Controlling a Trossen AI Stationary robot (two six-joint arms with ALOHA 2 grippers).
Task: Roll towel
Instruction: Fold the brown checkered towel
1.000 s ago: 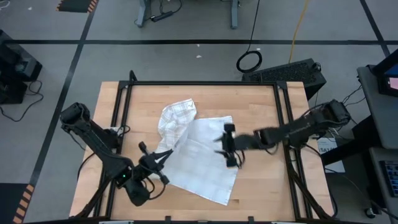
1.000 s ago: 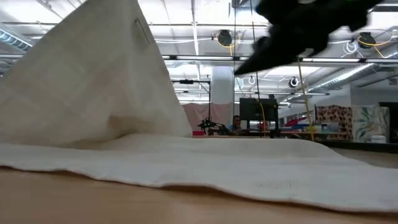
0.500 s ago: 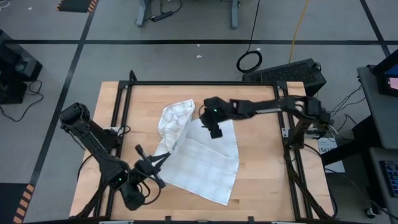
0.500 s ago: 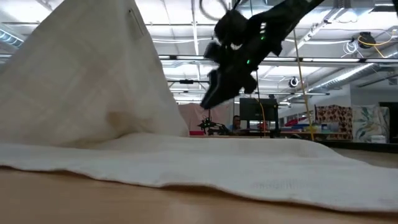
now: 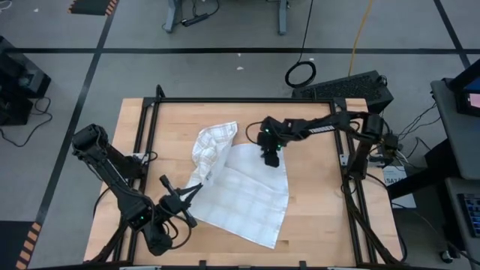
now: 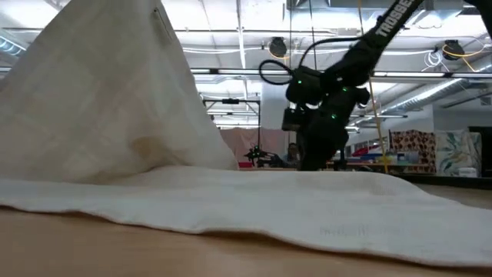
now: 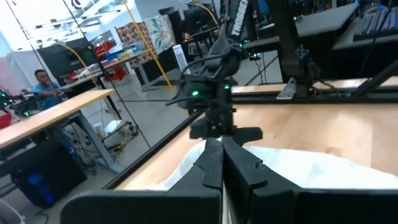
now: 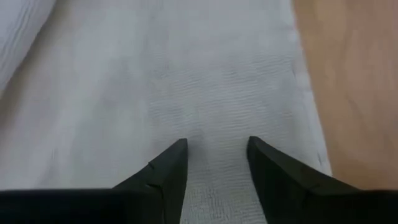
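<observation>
A: On the wooden table, where is the towel lying?

B: It is lying across the middle. Most of it is spreading flat toward the front edge, while its far-left part is bunching up into a wrinkled, folded-over hump. In the low view that hump is rising like a tent above the flat cloth.

A: And what is the right gripper doing?

B: It is reaching in from the right side and pointing down at the towel's far edge, near the far right corner. In its wrist view the two dark fingers are standing apart with a gap of cloth between them, right at the fabric. Nothing is caught between them.

A: And the left gripper?

B: It is sitting at the towel's left edge, toward the front-left of the table. Its fingers are pressing together, clenched. A bit of towel edge is pinched in them.

A: Anyone around?

B: A person is sitting at a desk in the room behind, in the left wrist view.
</observation>
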